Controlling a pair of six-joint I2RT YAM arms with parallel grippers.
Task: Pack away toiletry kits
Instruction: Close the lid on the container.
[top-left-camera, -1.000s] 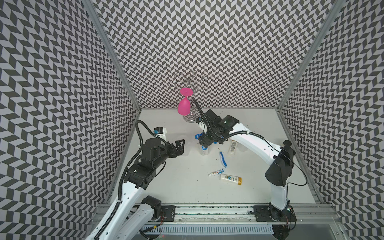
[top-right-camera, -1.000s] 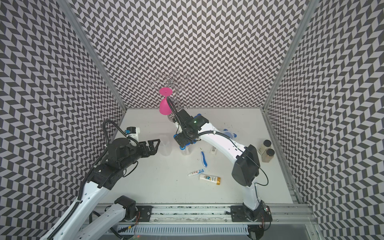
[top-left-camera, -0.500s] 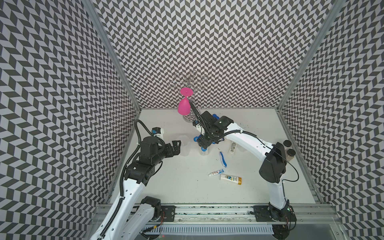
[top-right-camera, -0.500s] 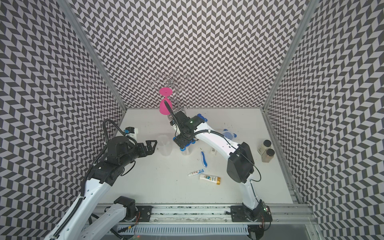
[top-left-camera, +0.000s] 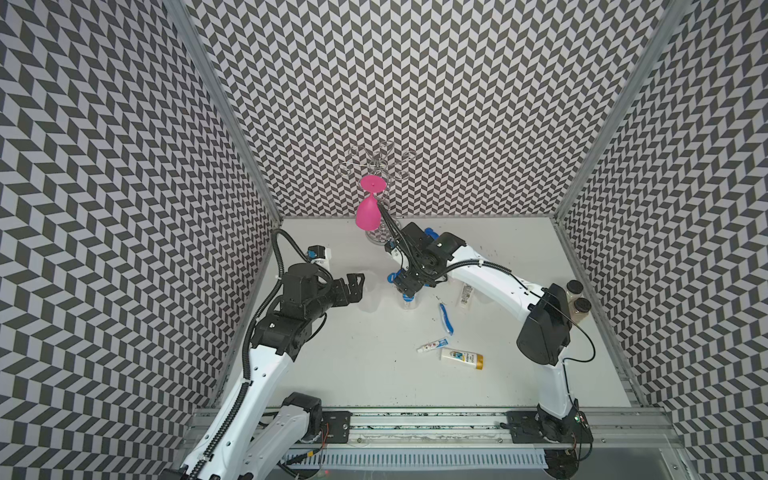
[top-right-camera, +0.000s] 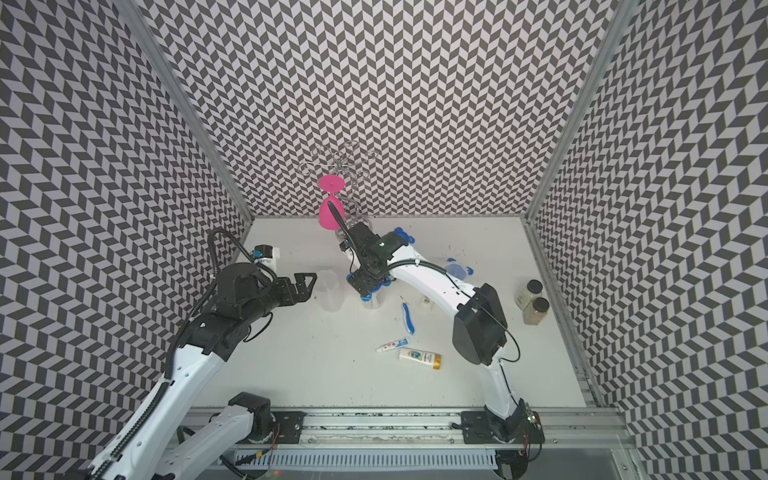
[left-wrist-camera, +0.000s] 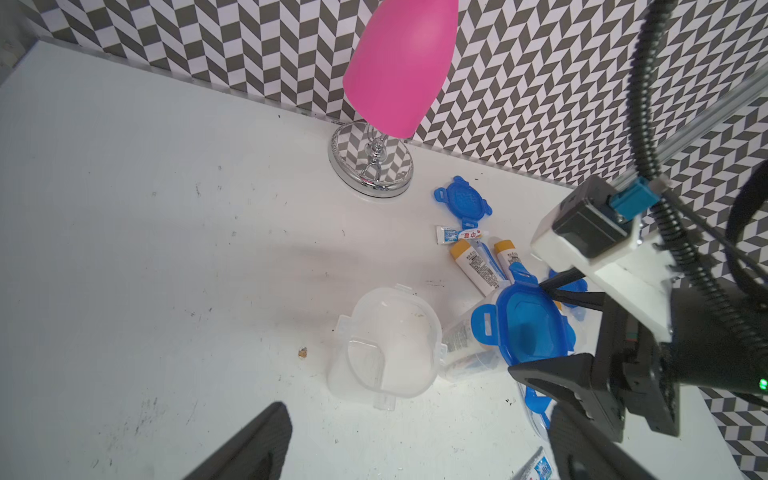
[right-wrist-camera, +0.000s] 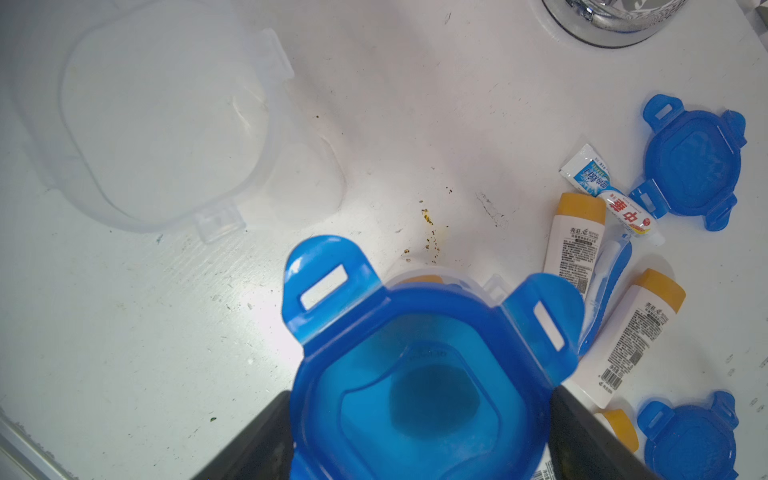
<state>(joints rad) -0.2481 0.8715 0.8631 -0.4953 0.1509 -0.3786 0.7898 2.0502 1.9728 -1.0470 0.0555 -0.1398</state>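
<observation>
While a blue lid (right-wrist-camera: 428, 374) is gripped by the right end effector (right-wrist-camera: 419, 434) over a filled jar (left-wrist-camera: 463, 353), perhaps touching its rim, the left end effector (top-left-camera: 355, 286) is held wide just left of an empty jar (left-wrist-camera: 386, 345). Bare counter (top-left-camera: 353, 374) is seen on the near left. Three lids, three jars and two toothpaste tubes (left-wrist-camera: 457, 235) are counted.

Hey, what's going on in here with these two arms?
They're packing toiletries into jars. The right tool holds a blue lid right over a clear jar that already has items inside. The left tool is open and empty beside an empty jar. A toothbrush, toothpaste tube and small bottle lie loose on the table.
</observation>
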